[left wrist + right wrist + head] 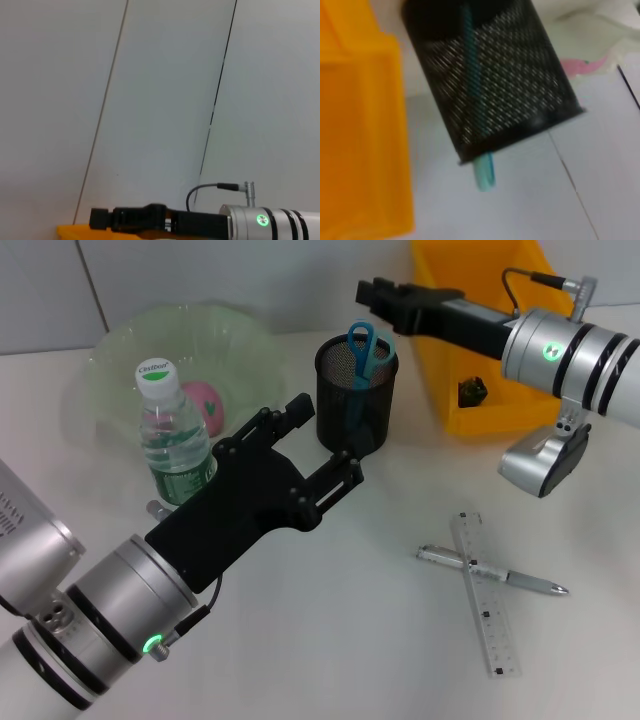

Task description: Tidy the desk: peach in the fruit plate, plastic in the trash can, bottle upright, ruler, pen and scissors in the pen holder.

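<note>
So my left pincer (315, 445) hangs high over the middle of the white bench (330, 640), fingers apart with nothing between them, sitting just beside the bottle (172, 435) on its 3 o'clock side. The bottle stands upright at the front edge of the plate (120, 350), and the pink peach (207, 405) lies in that plate right behind it.

My right pincer (375, 292) is up at about 1 o'clock in the head view, above and behind the black mesh holder (355, 400), in front of the yellow can (490, 410). Can't tell whether its fingers are apart or together. The scissors (365, 348) stand in the holder, blue handles poking out the top; the right wrist view shows a teal handle against the mesh too. Something dark lies inside the can, can't tell what it is.

Pen (490, 571) and ruler (484, 592) lie crossed on the bench at 4 o'clock, well apart from the holder.
</note>
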`<state>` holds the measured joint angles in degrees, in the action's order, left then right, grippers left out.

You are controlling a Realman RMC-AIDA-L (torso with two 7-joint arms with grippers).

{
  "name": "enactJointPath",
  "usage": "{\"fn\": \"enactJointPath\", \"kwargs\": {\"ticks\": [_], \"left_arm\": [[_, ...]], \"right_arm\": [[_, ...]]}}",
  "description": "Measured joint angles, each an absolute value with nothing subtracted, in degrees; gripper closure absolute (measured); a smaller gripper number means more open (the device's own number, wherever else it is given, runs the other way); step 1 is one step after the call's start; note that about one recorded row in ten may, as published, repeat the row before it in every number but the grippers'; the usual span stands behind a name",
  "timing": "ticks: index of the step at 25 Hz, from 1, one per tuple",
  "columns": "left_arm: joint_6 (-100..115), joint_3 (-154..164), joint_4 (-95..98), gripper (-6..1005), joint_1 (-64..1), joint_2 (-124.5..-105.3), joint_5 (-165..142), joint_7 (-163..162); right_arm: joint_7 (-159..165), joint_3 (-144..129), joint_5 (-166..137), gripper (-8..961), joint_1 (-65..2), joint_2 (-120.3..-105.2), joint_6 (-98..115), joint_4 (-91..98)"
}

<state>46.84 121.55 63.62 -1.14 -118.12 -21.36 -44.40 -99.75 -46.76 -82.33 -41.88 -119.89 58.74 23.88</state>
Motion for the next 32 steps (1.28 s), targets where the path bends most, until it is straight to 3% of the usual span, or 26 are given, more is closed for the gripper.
{"fn": "enactJointPath", "kwargs": {"ticks": [11, 23, 32], "left_arm": [[46.85, 120.77, 62.53, 292, -1.69, -118.06, -21.37, -44.40], [48.78, 115.22, 62.07, 291, -1.42, -117.11, -26.93, -44.98], [50.09, 113.79, 61.90, 291, -1.38, -115.43, -30.80, -46.97]], "right_arm": [[-81.57, -47.02, -61.62, 726, -39.87, -119.84, 66.47, 24.33], [-18.33, -46.30, -46.31, 725, -35.68, -119.15, 71.53, 17.56], [38.22, -52.88, -54.73, 676, -29.00, -118.27, 74.03, 22.40]]}}
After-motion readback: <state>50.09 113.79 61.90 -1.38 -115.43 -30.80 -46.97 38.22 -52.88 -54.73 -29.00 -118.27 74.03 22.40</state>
